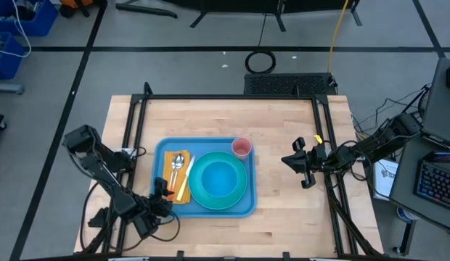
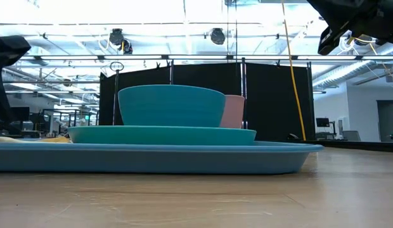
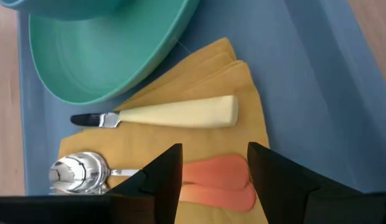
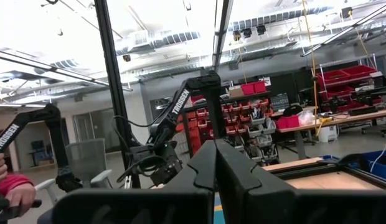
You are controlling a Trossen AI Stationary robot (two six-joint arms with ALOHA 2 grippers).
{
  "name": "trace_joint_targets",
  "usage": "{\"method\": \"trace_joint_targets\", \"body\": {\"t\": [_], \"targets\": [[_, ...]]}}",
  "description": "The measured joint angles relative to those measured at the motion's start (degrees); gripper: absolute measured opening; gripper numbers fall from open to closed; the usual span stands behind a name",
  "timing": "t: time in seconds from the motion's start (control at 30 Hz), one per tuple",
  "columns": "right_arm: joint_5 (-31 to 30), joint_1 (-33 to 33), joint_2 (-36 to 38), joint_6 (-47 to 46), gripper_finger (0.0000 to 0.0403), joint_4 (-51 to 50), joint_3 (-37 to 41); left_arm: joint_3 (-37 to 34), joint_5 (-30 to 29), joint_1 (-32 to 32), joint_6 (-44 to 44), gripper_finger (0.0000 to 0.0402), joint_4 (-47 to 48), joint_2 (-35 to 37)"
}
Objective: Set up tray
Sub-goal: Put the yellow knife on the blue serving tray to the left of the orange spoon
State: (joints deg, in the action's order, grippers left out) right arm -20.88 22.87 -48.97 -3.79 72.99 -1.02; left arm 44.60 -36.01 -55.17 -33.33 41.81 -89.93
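Fingers of the left gripper [image 3: 208, 171] stand parted, straddling the orange handle of the spoon [image 3: 199, 183] without pinching it, so the claw is released and holds nothing. The spoon lies on the orange napkin [image 3: 180, 140], just beside a knife [image 3: 174, 113] with a cream handle, and the napkin sits on the floor of the tray [image 1: 203, 212] next to the teal plate [image 1: 239, 197]. A teal bowl [image 1: 218, 177] rests on that plate, and a pink cup [image 1: 242, 147] stands at the tray's far corner. The tray itself lies on the wooden table [image 1: 283, 225], toward the left arm's side. The step in hand looks like letting go of the spoon; doing it well likely means lifting straight up off the napkin, jaws kept wide, so neither finger drags the handle or the knife. The right gripper [image 1: 305, 165] hangs clenched and empty, well apart from the tray.
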Motion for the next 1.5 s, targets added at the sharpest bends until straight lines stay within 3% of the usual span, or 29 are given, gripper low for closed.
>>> {"method": "trace_joint_targets", "body": {"t": [0.47, 0.63, 0.9, 1.23, 1.5], "targets": [[0.0, 0.0, 0.0, 0.0, 0.0, 0.0, 0.0, 0.1, -2.0, 0.4, 3.6, 0.0186, -3.5, -0.5], [0.0, 0.0, 0.0, 0.0, 0.0, 0.0, 0.0, 0.1, 0.9, 1.5, 8.3, 0.0186, -6.5, -2.8], [0.0, 0.0, 0.0, 0.0, 0.0, 0.0, 0.0, 0.1, 4.5, 3.2, 7.2, 0.0186, -6.1, -3.5], [0.0, 0.0, 0.0, 0.0, 0.0, 0.0, 0.0, 0.1, 0.6, 3.0, 7.6, 0.0186, -6.3, -3.3], [0.0, 0.0, 0.0, 0.0, 0.0, 0.0, 0.0, 1.3, 2.9, 1.5, 7.7, 0.0186, -4.3, -3.3]]}}
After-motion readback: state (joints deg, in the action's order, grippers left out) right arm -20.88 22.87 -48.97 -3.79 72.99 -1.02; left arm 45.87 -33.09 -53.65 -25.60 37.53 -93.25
